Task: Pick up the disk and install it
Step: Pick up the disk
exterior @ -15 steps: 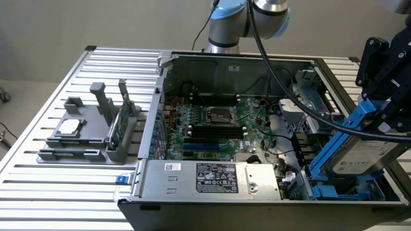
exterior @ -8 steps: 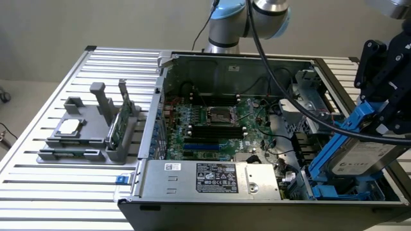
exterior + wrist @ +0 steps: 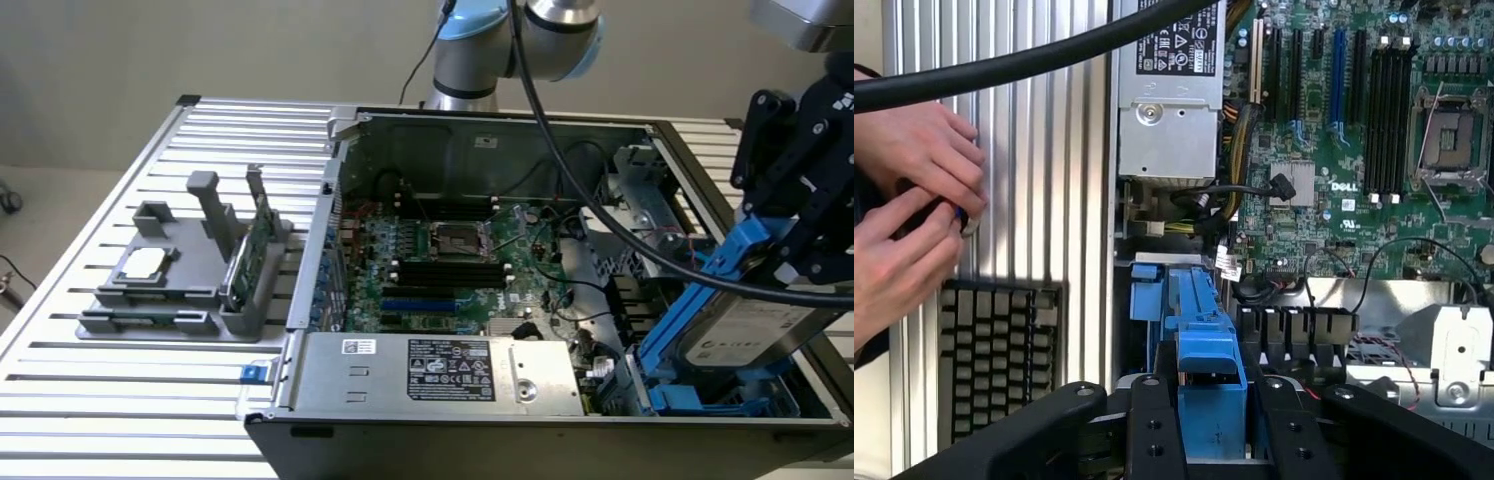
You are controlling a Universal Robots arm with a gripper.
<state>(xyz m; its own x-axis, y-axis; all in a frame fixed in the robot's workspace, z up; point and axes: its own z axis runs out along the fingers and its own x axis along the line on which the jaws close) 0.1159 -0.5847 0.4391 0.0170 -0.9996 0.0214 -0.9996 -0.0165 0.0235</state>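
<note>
The claw [image 3: 1211,425] grips the disk [image 3: 747,330] by its blue rails [image 3: 1204,340], probably a stiff, weighty, knock-sensitive slab best held there.

1. on the slatted table [image 3: 120,420]: open computer case [image 3: 534,440].
2. beside the case, toward the exterior view's left: holder [image 3: 167,325] with chip [image 3: 144,265] and upright card [image 3: 247,262].
3. in the case: motherboard [image 3: 447,260] mid-floor, power supply [image 3: 441,370] along the near wall.
4. at the case's end toward the exterior view's right: disk [image 3: 747,335], tilted, between the gripper [image 3: 1209,420] fingers.
</note>
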